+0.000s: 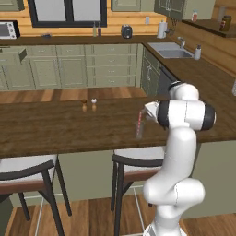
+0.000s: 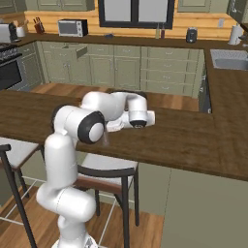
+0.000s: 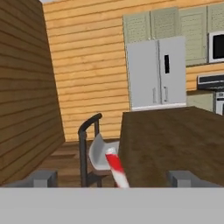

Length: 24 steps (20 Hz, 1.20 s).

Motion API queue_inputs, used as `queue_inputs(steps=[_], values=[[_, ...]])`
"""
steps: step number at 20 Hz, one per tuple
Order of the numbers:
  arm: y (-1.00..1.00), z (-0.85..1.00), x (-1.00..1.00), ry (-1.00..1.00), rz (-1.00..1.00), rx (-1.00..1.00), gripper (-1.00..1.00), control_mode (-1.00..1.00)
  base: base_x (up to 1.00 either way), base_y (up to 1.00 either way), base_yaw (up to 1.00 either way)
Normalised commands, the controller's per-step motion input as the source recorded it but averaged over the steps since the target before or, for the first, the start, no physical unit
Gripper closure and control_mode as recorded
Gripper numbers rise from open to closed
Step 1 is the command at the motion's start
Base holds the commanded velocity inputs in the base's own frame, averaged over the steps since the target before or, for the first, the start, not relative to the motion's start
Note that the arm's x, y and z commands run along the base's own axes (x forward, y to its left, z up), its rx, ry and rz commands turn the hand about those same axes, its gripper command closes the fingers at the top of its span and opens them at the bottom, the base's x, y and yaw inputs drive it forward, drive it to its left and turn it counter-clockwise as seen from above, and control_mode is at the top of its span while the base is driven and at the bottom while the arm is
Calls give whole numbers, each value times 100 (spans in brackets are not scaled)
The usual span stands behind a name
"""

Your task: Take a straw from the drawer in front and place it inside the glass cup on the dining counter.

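The straw (image 1: 139,120), thin and red-pink, stands tilted in the clear glass cup (image 1: 139,132) on the dark-brown dining counter (image 1: 69,129). My gripper (image 1: 149,110) hangs just right of the straw's top, turned sideways. In the hand view the gripper (image 3: 113,178) is open; its two fingertips (image 3: 43,178) stand wide apart with the straw (image 3: 116,169) rising between them, touching neither. From the right base view my own arm covers most of the cup. The sage-green drawer (image 2: 76,50) stands pulled out in the far cabinet row.
Two small shakers (image 1: 89,104) stand on the dining counter left of the cup. Black-framed stools (image 1: 133,161) are tucked under its near edge. A sink (image 1: 170,50) lies in the counter at the far right. A fridge (image 3: 157,72) stands beyond the counter's end.
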Motion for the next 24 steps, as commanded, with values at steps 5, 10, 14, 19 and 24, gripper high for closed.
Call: queue_inputs(steps=[5,10,14,19,24], values=[[-23,48,-10,-15,0,-10,-100,-100,0,0,0],[-5,66,-43,-32,0,-27,-100,-100,0,0,0],[17,53,-65,-44,0,-42,-100,-100,0,0,0],[57,36,-61,-35,1,-42,-100,-100,0,0,0],[88,11,-38,-17,10,-34,-100,-100,0,0,0]])
